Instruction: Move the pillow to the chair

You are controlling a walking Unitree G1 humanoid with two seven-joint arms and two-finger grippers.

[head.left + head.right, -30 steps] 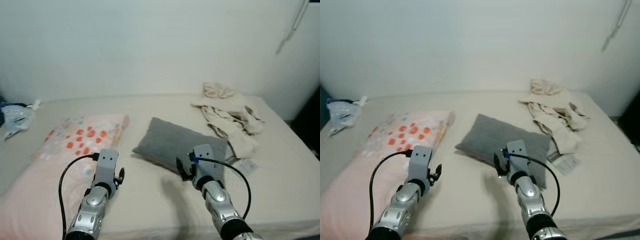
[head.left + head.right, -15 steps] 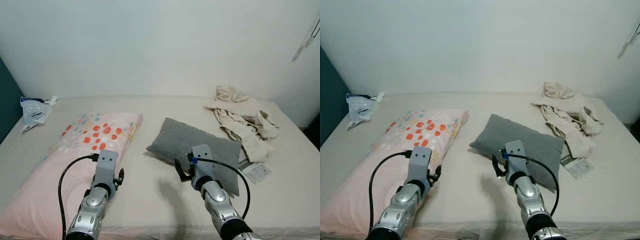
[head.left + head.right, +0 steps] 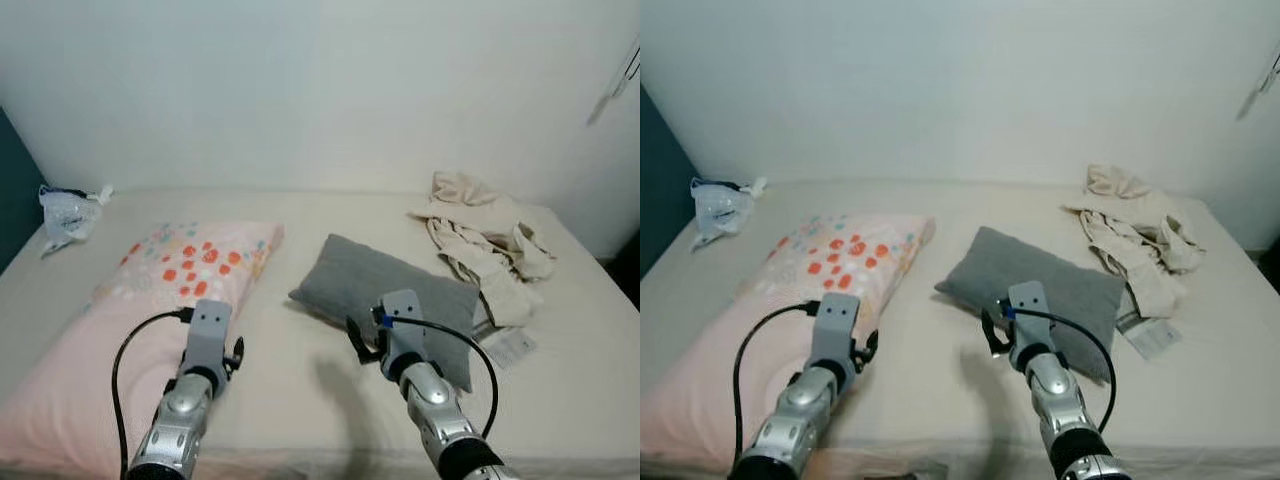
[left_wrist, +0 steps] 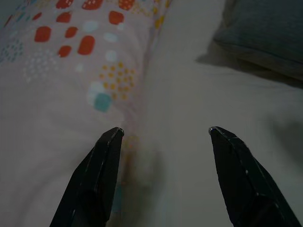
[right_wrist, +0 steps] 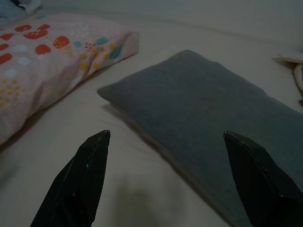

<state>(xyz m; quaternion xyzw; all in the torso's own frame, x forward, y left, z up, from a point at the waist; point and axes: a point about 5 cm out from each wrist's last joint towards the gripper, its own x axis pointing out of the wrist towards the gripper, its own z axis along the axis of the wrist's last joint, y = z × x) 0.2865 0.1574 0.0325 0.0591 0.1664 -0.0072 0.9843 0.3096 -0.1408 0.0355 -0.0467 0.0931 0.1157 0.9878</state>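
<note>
While both grippers hover spread apart over a beige bed (image 3: 300,400), the left gripper (image 4: 163,137) sits beside a long pink dotted pillow (image 3: 150,320). At one o'clock of the right gripper (image 5: 165,142), a small grey rectangular pillow (image 3: 385,290) lies flat, bare sheet around its near edges.

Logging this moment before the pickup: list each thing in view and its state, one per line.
grey pillow: flat on the bed, untouched
pink pillow: lying on the bed
beige clothes: crumpled heap
plastic bag: bunched up
left gripper: open, empty
right gripper: open, facing the grey pillow
</note>
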